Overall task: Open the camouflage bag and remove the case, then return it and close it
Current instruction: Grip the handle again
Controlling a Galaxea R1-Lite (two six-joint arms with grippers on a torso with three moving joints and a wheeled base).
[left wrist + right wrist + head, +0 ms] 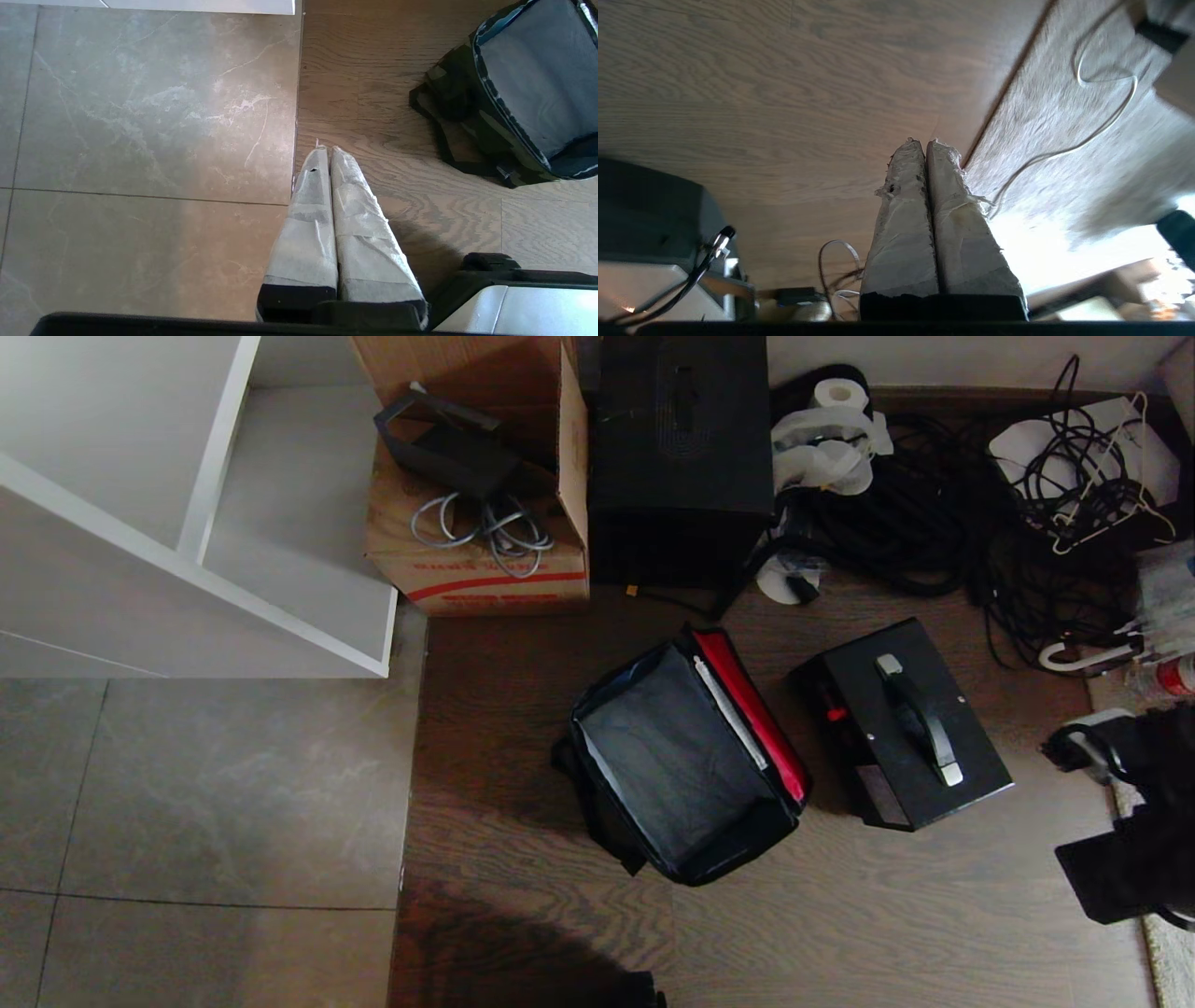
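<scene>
The camouflage bag [681, 775] stands open in the middle of the wooden floor, its red-lined lid [752, 714] folded back to the right and its black inside empty. To its right the case [901, 728] sits on the floor, a black box with its handle [920, 719] on top and a small red mark on its near left side. My right arm [1134, 821] is at the far right edge, clear of the case. The right gripper [923, 142] is shut on nothing above bare floor by a rug edge. My left gripper [325, 149] is shut and empty, with the bag [514, 93] off to one side.
Behind the bag stand a brown cardboard box [476, 523] with cables and a taller black box [681, 457]. A tangle of black cables [934, 523] lies at the back right, a white shelf unit [187, 523] at the left. A rug [1064, 140] with a white cable borders the wood on the right.
</scene>
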